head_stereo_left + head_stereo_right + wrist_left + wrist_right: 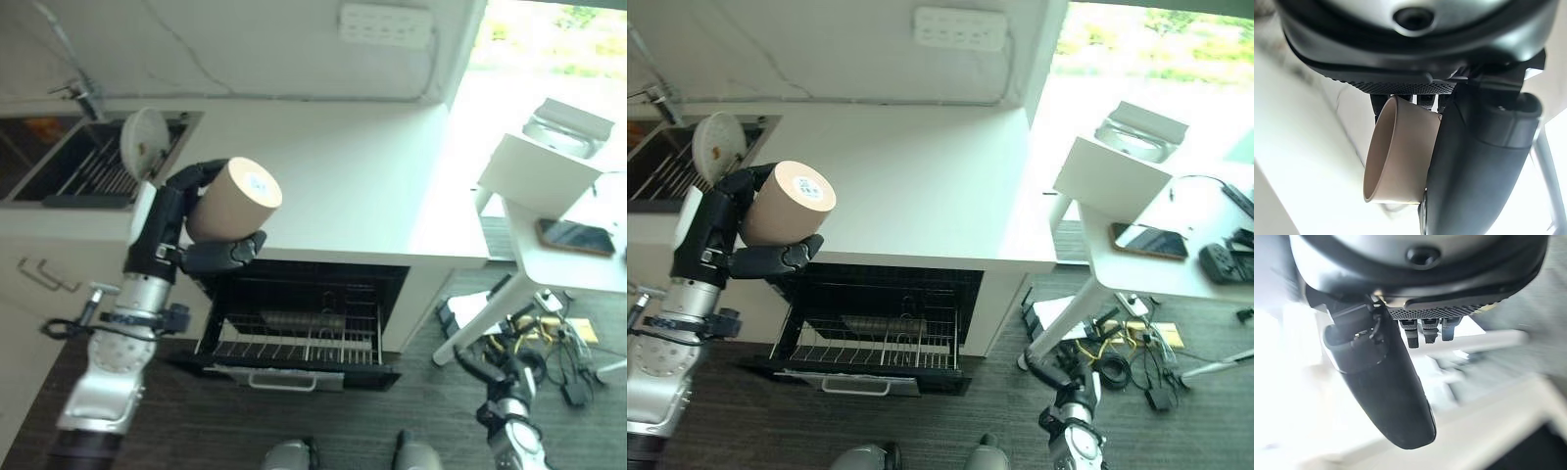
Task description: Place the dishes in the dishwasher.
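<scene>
Left hand [186, 230] gripped a beige cup [233, 201] above the open dishwasher [304, 333]; next move likely lowering it into the rack.

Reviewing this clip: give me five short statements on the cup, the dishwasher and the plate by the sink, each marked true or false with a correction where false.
1. The left hand holds a beige cup. True.
2. The cup stands upright on the counter. False: it is held tilted in the air, at the white counter's front edge, its base toward the camera.
3. The dishwasher is open with its wire rack pulled out. True.
4. A round plate stands leaning at the sink's edge. True.
5. The right hand grips a plate. False: it holds nothing, its fingers relaxed, in the right wrist view.
</scene>
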